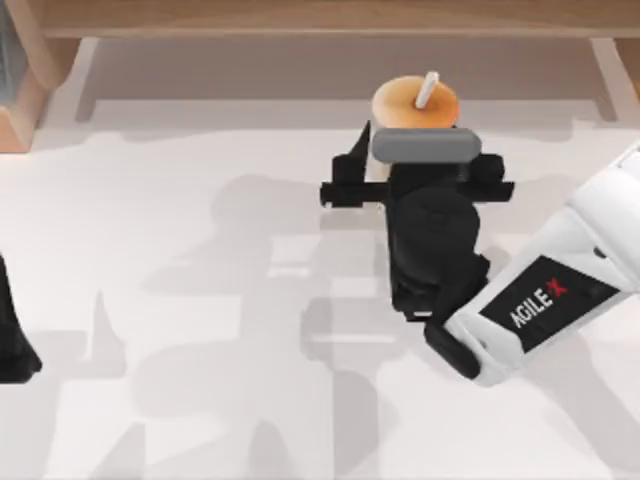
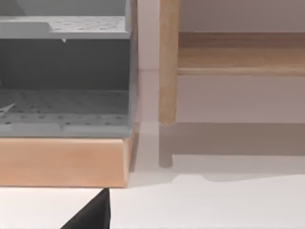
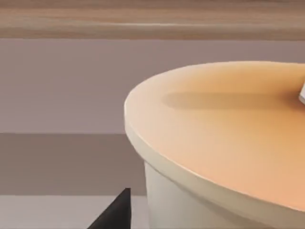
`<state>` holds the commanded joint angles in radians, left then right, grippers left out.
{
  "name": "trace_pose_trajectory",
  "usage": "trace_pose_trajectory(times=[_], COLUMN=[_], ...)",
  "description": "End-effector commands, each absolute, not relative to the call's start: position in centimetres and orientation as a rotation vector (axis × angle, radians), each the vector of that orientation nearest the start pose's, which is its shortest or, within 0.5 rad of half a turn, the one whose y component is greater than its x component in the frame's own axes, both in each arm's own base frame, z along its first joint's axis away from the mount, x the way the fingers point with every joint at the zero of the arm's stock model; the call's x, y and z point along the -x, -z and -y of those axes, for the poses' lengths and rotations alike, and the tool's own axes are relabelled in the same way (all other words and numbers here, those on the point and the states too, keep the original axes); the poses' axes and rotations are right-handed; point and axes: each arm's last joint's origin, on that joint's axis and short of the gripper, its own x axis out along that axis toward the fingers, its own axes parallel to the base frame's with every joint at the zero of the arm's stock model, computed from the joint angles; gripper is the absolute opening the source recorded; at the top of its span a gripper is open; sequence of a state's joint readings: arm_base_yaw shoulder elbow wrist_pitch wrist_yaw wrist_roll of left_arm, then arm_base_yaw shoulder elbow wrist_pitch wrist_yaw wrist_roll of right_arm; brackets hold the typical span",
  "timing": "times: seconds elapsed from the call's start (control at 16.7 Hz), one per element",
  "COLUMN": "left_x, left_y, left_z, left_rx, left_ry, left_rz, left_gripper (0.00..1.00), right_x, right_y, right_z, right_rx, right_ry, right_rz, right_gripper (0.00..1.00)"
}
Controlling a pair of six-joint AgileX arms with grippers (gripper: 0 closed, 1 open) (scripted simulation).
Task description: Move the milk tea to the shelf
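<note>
Milk tea (image 1: 415,102) stands upright on the white worktop (image 1: 200,300), right of centre toward the far edge, just in front of the shelf (image 1: 320,15). White straw (image 1: 428,88) pokes through its orange top. Right gripper (image 1: 415,160) is at the cup's near side; cannot tell whether its jaws pinch it. Left gripper (image 1: 15,350) is parked at the worktop's left edge, jaws' state unclear. Left wrist view: grey rack (image 2: 64,71) on a wooden base.

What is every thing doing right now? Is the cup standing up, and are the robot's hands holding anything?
milk tea: upright, in front of the shelf, straw sticking up.
shelf: along the table's far edge, nothing on the part I see.
right gripper: right at the cup; grip hidden.
left arm: parked at the left edge.
</note>
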<state>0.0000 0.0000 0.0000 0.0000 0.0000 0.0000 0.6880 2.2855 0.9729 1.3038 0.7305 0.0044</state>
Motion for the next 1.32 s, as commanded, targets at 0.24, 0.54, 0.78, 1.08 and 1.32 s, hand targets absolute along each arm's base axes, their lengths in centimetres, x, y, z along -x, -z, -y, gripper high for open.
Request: trace_pose_trajectory(times=[0.24, 0.54, 0.78, 1.08, 1.32], left_x=[-10.57, -10.57, -10.57, -10.57, -10.57], left_y=[-16.00, -16.00, -16.00, -16.00, -16.00], left_z=[0.12, 0.12, 0.12, 0.12, 0.12], left_rx=[0.000, 0.000, 0.000, 0.000, 0.000], left_ry=[0.000, 0.000, 0.000, 0.000, 0.000], left_rz=[0.000, 0.000, 0.000, 0.000, 0.000], left_gripper=[1.00, 1.00, 1.00, 1.00, 1.00], right_x=[-32.76, -32.76, -32.76, -32.69, -32.69], right_y=[-7.63, -7.63, -7.63, -7.66, -8.45], right_z=[-24.74, -24.74, -24.74, -24.81, -24.80], right_rx=[0.011, 0.011, 0.011, 0.009, 0.010], right_ry=[0.016, 0.016, 0.016, 0.014, 0.014], right_rz=[0.001, 0.001, 0.001, 0.001, 0.000], right_gripper=[0.40, 0.02, 0.00, 0.00, 0.00])
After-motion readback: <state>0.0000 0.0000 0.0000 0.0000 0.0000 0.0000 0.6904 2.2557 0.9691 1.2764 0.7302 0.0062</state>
